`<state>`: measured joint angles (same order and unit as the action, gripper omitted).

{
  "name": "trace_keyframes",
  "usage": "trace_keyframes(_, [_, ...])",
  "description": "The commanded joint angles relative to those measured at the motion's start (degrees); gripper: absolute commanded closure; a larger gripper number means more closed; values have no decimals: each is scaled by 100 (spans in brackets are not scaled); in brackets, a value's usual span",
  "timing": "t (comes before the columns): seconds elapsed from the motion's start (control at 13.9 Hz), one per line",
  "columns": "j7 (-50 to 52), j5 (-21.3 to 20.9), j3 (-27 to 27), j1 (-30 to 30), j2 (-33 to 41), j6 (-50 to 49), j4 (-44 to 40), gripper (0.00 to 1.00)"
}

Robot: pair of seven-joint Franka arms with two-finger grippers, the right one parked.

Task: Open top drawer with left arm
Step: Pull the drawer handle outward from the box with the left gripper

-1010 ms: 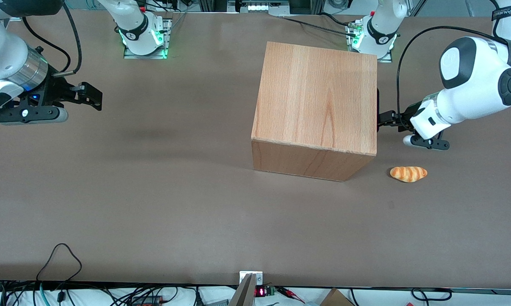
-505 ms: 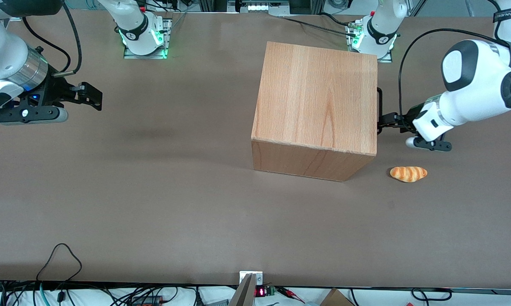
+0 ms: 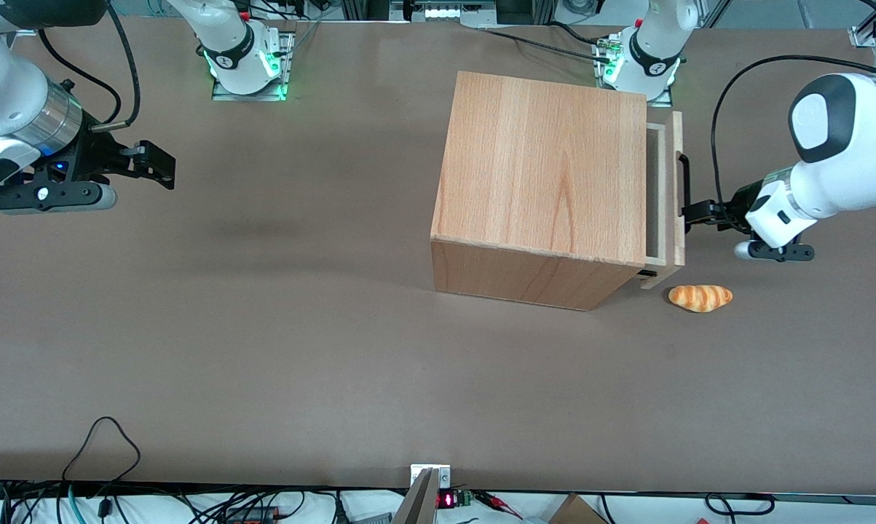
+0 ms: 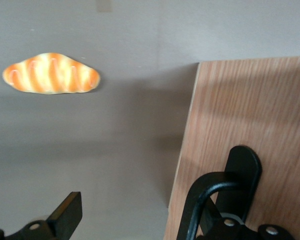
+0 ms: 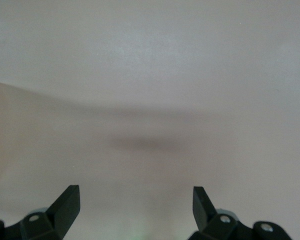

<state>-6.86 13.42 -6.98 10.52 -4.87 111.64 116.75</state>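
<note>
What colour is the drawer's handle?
The handle is black, clearest in the left wrist view; the gripper holds it.

The big plain light-wood cabinet box [image 3: 547,175] shows smooth, matt grain. The shallow light-wood top drawer [image 3: 674,196] matches it, and its slim black bar handle [image 3: 684,182] looks glossy. The black two-finger gripper [image 3: 689,213] at that handle appears matt plastic, below the glossy white left arm [image 3: 838,164]. The brown table [image 3: 263,327] is matt; the orange striped bread roll [image 3: 700,297] shines.
</note>
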Motion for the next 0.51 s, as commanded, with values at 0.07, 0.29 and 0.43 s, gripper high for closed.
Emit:
trace_keyframes(0.07, [-350,-234,-23,467,-14,68,-30,0])
trace_keyframes(0.29, [-842,-234,-23,916,-23,77,-47,0])
trace_keyframes(0.43, [-1062,-243,-23,1188,-66,86,-82,0])
